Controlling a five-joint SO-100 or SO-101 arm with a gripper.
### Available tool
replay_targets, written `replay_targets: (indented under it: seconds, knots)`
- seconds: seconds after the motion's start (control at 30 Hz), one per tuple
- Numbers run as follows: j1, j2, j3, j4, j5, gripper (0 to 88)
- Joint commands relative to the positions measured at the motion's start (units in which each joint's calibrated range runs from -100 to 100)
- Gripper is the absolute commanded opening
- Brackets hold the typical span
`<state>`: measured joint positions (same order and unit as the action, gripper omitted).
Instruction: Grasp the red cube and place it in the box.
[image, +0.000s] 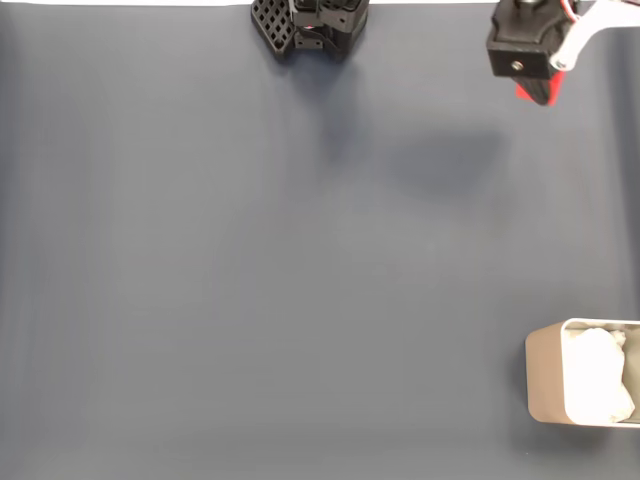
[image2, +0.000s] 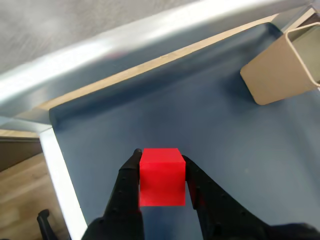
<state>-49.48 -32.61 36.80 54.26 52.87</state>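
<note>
Wrist view, bottom centre: I see the black two-finger gripper (image2: 161, 167) pinching the small bright red cube (image2: 161, 175), lifted off the blue-grey mat (image2: 225, 150). Grasp done; transfer and release left. Beige-tan rounded box (image2: 280, 70) sits upper right, well apart.

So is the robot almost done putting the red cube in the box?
About halfway. Done: the gripper has grabbed the cube, which sits squeezed between its two black fingers in the wrist view. In hand: the cube is held up over the blue mat. Left: the box is off by the fixed view's lower right edge, with no cube in the part that shows, so the arm must carry the cube over and drop it.
</note>
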Motion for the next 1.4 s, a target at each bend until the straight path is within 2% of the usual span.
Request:
replay_targets:
  seconds: [0.0,0.7,1.37]
  knots:
    - [2.82,3.15,-8.88,0.09,-0.44,3.1]
    - [15.03,27.32,-42.09,-0.98,-1.76,3.0]
    - [21.21,47.60,-69.65,-0.98,-2.83,3.0]
